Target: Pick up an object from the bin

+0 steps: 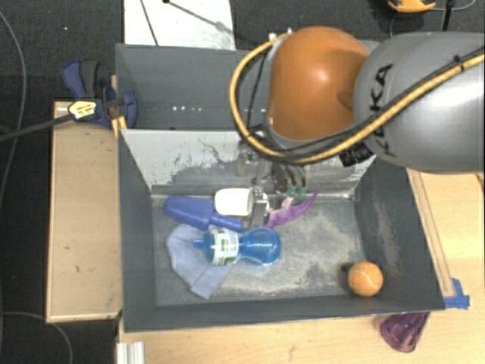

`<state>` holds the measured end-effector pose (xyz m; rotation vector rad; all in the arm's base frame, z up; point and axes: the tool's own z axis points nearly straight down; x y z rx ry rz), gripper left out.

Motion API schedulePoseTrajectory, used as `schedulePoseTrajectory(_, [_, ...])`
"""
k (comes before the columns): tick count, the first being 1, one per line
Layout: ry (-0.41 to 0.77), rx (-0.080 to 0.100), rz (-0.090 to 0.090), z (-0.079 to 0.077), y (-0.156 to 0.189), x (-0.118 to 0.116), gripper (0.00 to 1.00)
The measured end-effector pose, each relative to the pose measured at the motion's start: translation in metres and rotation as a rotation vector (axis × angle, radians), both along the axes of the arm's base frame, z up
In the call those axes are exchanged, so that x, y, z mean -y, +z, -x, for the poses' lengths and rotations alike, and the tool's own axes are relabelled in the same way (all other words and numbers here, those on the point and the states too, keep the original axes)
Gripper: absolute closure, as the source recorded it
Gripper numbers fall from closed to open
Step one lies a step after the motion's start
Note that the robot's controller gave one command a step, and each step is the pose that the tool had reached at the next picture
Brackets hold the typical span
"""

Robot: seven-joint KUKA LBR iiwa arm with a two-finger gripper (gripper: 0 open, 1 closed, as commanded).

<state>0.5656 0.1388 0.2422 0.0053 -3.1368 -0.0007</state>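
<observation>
1. Though low in the bin [140, 226] by its back wall, showed nothing gripped; could not tell the gripper [274, 192] open or closed.
2. Stood just beside a white block [231, 201] and a purple strip [288, 214]; blue bottle [242, 246] nearer the front.
3. Judged early: grasp and lift left.

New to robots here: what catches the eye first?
The big arm with its orange cover reaches in from the right, its tool low by a white block and purple scrap. A blue bottle lies in the middle; an orange ball sits alone, front right.
</observation>
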Motion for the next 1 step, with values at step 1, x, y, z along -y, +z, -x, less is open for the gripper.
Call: schedulePoseTrajectory(1, [-0.004, 0.008, -0.001, -0.0014, 0.0049, 0.0009, 0.00])
